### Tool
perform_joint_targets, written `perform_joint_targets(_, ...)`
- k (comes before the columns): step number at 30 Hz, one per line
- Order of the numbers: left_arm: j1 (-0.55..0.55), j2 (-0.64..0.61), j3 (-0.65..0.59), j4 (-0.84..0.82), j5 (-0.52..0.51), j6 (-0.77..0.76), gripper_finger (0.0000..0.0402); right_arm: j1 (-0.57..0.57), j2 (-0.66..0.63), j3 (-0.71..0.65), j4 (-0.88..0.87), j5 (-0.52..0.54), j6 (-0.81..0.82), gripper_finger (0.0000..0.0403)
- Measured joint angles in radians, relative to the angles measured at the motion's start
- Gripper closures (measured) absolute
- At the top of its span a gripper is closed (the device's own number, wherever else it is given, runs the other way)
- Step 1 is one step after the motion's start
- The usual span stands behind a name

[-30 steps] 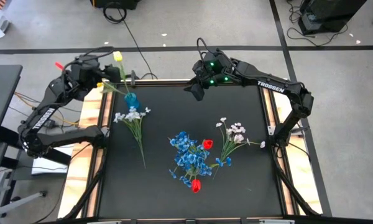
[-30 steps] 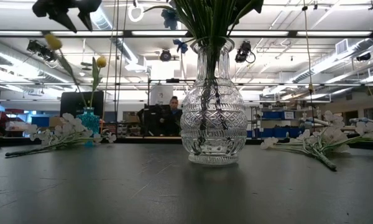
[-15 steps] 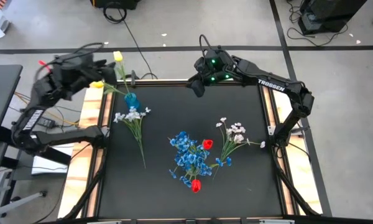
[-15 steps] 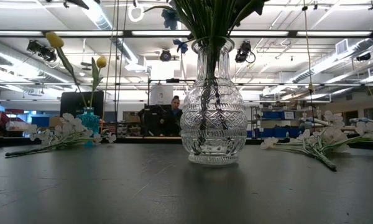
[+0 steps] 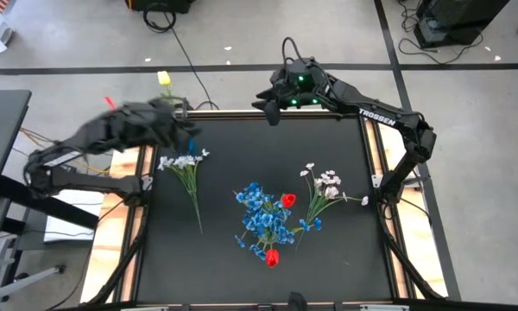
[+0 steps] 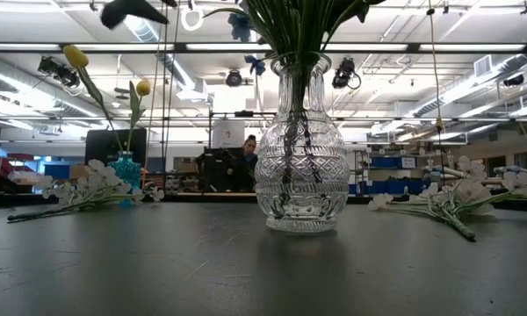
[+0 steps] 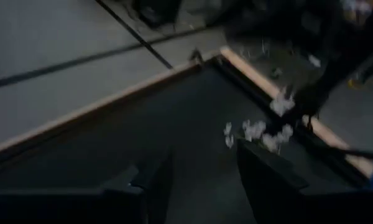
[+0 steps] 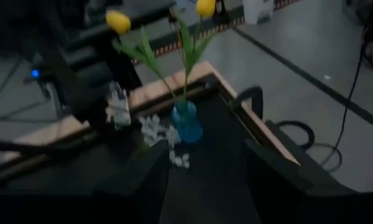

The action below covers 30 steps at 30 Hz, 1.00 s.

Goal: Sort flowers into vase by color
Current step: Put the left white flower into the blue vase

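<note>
The left gripper (image 5: 180,130), blurred, hangs over the table's (image 5: 242,164) far-left corner, hiding the blue vase (image 8: 187,122) from above; its jaws stand apart, empty. The right gripper (image 5: 270,111) waits at the far edge, jaws parted. White sprigs (image 5: 183,161) lie beside the left gripper; the clear vase (image 6: 300,145) has its blooms cut off in the low view

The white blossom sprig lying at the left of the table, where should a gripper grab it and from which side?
Probably by the bare green stem of the white sprig, below the blossoms. It lies flat, blossoms toward the blue vase, stem trailing toward the table's middle with open table around it, so come straight down from above, fingers straddling the stem. The left gripper is nearest.
</note>
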Motion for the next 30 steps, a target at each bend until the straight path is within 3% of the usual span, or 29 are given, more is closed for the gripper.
perform_joint_targets(6,-0.100,0.080,-0.119,0.052,-0.040,-0.124,0.0226,-0.032,0.000,0.000,0.027,-0.091,0.128,0.0199)
perform_joint_targets(9,-0.133,0.118,-0.175,0.054,-0.061,-0.250,0.0226,-0.049,0.000,0.000,0.018,-0.088,0.140,0.0201)
perform_joint_targets(16,-0.259,0.149,-0.387,0.063,-0.202,-0.877,0.0226,-0.084,0.000,0.000,-0.010,-0.150,0.173,0.0201)
perform_joint_targets(20,-0.349,0.149,-0.521,0.050,-0.236,-1.120,0.0222,-0.089,0.000,0.000,-0.043,-0.154,0.169,0.0201)
perform_joint_targets(23,-0.367,0.149,-0.596,0.062,-0.234,-1.201,0.0214,-0.090,0.000,0.000,-0.044,-0.146,0.166,0.0201)
perform_joint_targets(30,-0.367,0.148,-0.638,0.042,-0.230,-1.185,0.0174,-0.093,0.000,0.000,-0.044,-0.142,0.163,0.0201)
